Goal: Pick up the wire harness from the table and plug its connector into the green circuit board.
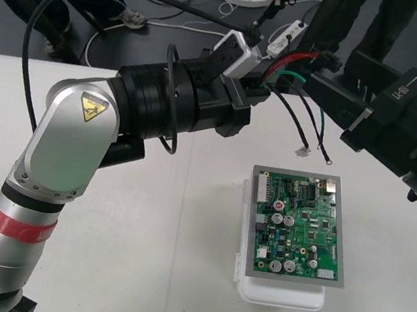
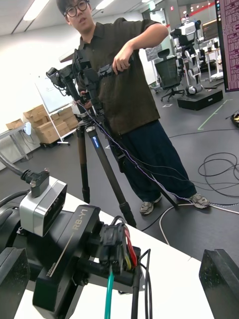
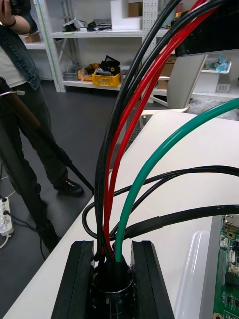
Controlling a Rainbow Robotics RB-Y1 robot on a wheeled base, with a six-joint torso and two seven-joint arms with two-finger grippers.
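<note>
Left gripper (image 3: 113, 261) is clenched: its black fingers (image 3: 74, 279) grasp the round metal socket (image 3: 112, 289) of the small wire harness (image 1: 290, 65), whose red, green and black wires rise from it. Both hang above the plain light table (image 1: 143, 232), upper middle of the front frame. Just right of them the right gripper (image 2: 115, 279) stands released, its fingers spread wide. Lower right of centre lies the green circuit board (image 1: 299, 227) on its white base (image 1: 282, 294), apart from the harness.
</note>
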